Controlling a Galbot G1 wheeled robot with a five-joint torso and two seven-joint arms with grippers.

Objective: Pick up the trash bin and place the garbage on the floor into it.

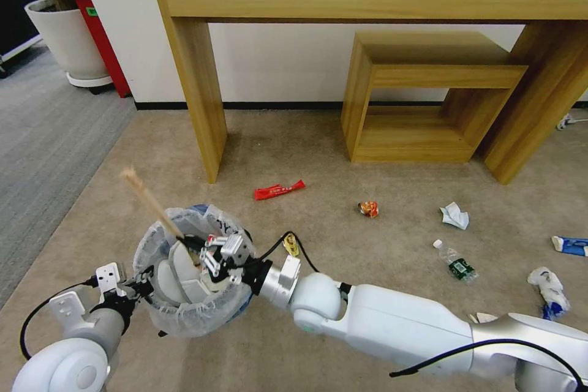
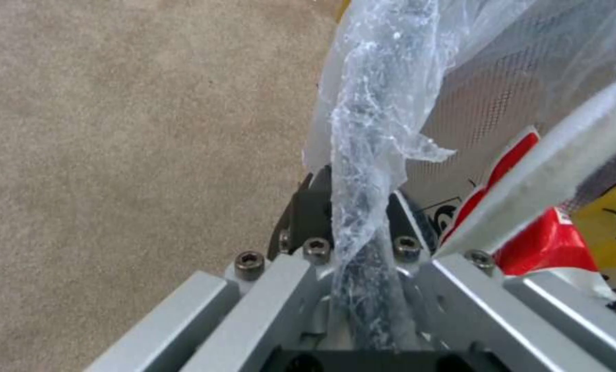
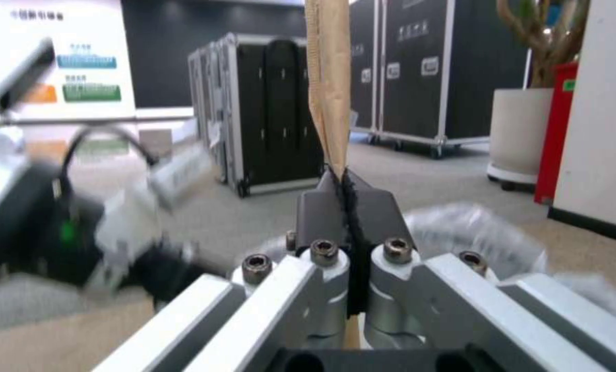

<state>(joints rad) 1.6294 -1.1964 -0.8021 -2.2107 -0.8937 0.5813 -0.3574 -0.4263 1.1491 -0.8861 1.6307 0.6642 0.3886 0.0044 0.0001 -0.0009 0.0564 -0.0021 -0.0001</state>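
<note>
Over the tan short-pile carpet point(image 1: 343, 245), the small round blue bin lined with a crinkly whitish plastic bag point(image 1: 190, 312) hangs from the left gripper point(image 1: 139, 286), pinched on its rim. Above its mouth, the right gripper point(image 1: 197, 250) clamps a long wooden stick point(image 1: 150, 201), seemingly paper-sleeved. Beyond lie a red wrapper point(image 1: 279, 190) and a small green-labelled plastic bottle point(image 1: 455, 261).
</note>
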